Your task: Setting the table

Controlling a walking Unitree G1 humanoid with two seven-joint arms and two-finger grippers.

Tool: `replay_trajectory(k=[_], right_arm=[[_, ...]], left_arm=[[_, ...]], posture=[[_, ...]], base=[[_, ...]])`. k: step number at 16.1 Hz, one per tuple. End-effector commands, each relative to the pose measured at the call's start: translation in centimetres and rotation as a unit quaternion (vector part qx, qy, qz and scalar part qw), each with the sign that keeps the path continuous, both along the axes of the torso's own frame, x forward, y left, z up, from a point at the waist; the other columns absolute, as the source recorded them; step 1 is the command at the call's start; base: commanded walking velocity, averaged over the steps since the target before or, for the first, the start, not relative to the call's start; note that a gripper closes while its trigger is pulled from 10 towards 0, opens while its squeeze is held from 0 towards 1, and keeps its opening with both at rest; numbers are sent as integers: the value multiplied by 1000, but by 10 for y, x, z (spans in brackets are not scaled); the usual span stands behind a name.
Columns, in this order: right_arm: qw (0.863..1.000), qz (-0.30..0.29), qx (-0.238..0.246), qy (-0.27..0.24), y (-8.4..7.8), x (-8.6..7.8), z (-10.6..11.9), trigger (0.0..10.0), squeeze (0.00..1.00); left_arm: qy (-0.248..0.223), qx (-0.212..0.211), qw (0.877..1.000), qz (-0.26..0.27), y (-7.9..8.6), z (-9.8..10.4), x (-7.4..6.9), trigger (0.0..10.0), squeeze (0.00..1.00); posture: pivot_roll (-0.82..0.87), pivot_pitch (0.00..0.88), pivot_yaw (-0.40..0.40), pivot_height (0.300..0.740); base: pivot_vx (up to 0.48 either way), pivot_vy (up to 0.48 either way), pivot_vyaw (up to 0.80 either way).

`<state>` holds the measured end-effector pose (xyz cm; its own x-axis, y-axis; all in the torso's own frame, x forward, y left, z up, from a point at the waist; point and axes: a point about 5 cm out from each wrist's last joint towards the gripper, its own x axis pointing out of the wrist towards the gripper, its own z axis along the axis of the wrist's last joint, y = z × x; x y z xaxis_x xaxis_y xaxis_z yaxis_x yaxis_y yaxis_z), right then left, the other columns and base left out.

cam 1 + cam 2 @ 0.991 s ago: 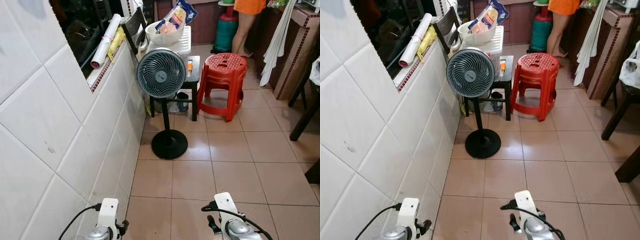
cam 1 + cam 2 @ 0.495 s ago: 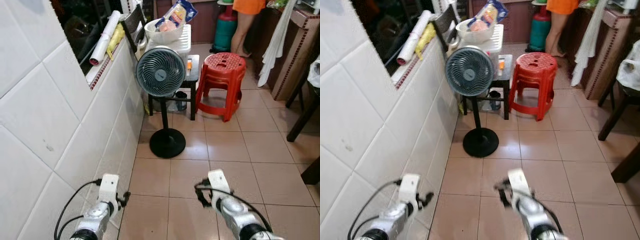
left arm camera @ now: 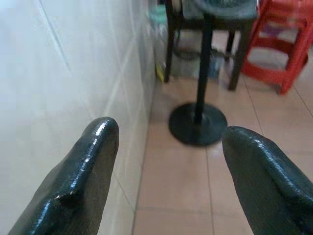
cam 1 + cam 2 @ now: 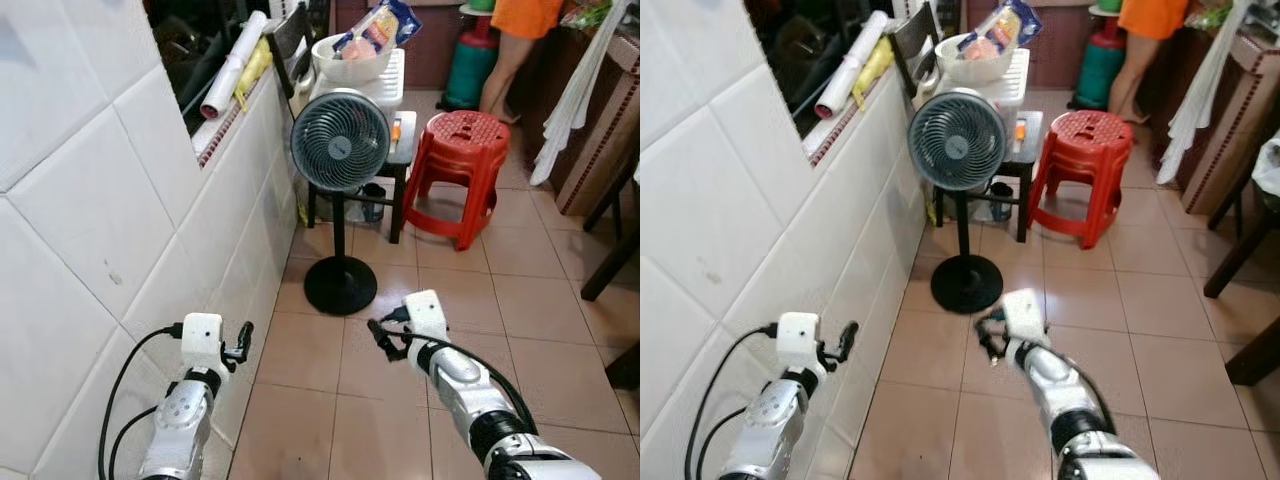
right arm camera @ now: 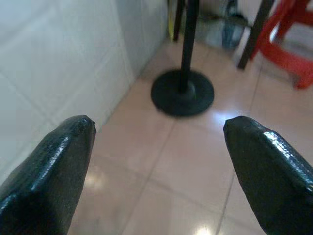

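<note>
Both of my arms reach forward over the tiled floor of a narrow passage. My left gripper (image 4: pixel 240 341) is close beside the white tiled wall (image 4: pixel 120 200); its black fingers (image 3: pixel 93 147) stand apart with nothing between them. My right gripper (image 4: pixel 377 333) is a little short of the fan's round black base (image 4: pixel 340 285), open and empty too, its fingers (image 5: pixel 73 142) spread wide. A white bowl (image 4: pixel 350 65) holding packets of food rests on a white box at the far end.
A standing fan (image 4: pixel 340 140) is straight ahead by the wall, with a dark stool (image 4: pixel 403 150) behind it and stacked red stools (image 4: pixel 462 150) to its right. A person (image 4: pixel 515 40) stands at the back near a green cylinder (image 4: pixel 470 65). Dark furniture legs (image 4: pixel 610 260) are at the right.
Both arms have risen and stretched forward from the bottom edge, so the grippers now sit higher in view. The camera has shifted slightly; the fan and stools have stayed put.
</note>
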<state>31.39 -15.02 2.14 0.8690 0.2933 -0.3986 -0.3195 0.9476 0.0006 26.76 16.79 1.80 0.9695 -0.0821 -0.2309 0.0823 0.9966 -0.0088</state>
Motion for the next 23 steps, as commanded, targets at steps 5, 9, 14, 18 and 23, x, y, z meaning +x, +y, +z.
replay_trajectory(k=[5,9,14,18,23], right_arm=[[998,-9,-13,-59,-34,-11,11,10000,0],[994,-51,-3,-101,-58,-41,23,10000,0],[993,-59,0,-98,-52,-60,28,10000,0],[994,-53,-6,-93,-49,-59,32,10000,0],[994,-62,-7,-88,-49,-56,37,10000,0]], left_arm=[[-32,-7,999,30,7,18,-27,10000,0],[-17,-35,998,42,10,18,-48,10000,0],[11,-42,999,1,-5,21,-45,10000,0],[13,-41,999,-8,-9,24,-40,10000,0],[-1,-68,998,5,-7,33,-33,10000,0]], posture=[[-17,0,58,740],[-40,0,56,740],[-69,0,66,740],[-74,0,68,740],[-78,0,69,740]], base=[[0,0,0],[0,0,0],[0,0,0],[0,0,-378],[0,0,-775]])
